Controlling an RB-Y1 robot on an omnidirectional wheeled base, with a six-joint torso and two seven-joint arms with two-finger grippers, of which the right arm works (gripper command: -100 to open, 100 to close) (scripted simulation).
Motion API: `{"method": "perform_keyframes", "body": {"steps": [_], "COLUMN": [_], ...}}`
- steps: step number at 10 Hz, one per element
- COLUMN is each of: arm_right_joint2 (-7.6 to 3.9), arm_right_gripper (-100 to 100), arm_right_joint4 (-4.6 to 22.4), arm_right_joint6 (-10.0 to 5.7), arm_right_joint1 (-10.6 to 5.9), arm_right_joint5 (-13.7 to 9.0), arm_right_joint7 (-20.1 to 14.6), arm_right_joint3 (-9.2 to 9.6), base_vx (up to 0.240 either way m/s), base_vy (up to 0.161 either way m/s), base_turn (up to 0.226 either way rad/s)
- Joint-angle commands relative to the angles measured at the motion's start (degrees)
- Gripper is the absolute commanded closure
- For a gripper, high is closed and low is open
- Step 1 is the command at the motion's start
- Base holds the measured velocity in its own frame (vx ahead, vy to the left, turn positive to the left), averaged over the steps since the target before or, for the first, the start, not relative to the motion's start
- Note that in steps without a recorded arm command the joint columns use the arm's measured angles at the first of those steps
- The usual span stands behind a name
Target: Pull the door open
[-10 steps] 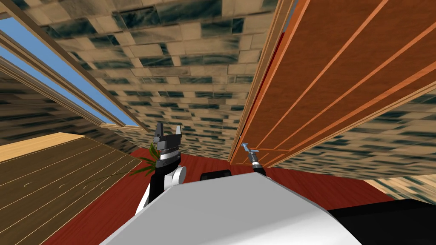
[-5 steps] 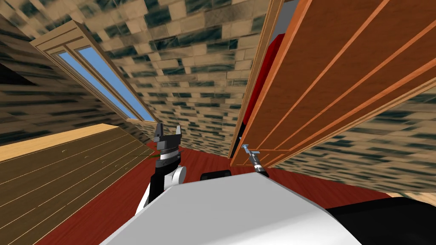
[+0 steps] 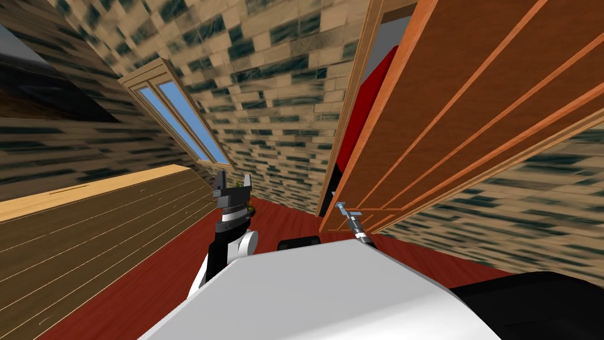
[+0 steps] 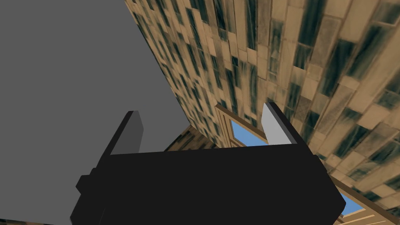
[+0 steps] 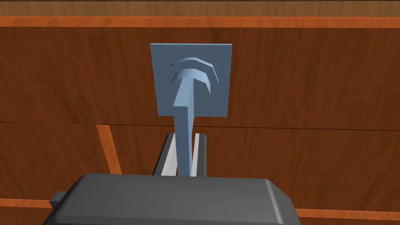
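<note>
The right gripper is clenched on the slim blue-grey lever handle, both fingers pressing its sides. The lever runs from between them to its square blue-grey plate on the brown panelled wooden door. In the head view the door stands ajar. The left gripper is held raised, its fingers spread with nothing between them.

A room in a house: stone-patterned walls, a framed window, a panelled wooden door, red floor.
</note>
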Motion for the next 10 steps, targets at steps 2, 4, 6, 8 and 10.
{"method": "perform_keyframes", "body": {"steps": [2,4,6,8,10], "arm_right_joint2": [-0.62,-1.22,-1.86,-2.52,-2.43], "arm_right_gripper": [100,100,100,100,100], "arm_right_joint4": [0.9,1.7,2.6,3.5,3.5], "arm_right_joint6": [-1.78,-3.49,-5.32,-7.23,-7.08], "arm_right_joint1": [0.6,1.18,1.8,2.44,2.49], "arm_right_joint5": [0.2,0.4,0.6,0.8,0.9], "arm_right_joint7": [-0.7,-1.3,-2.0,-2.8,-2.8], "arm_right_joint3": [0.34,0.68,1.03,1.4,1.58], "base_vx": [-0.159,-0.193,-0.234,-0.194,-0.154], "base_vy": [-0.061,-0.023,-0.067,-0.068,-0.044], "base_turn": [0.171,0.148,0.175,0.171,0.075]}}
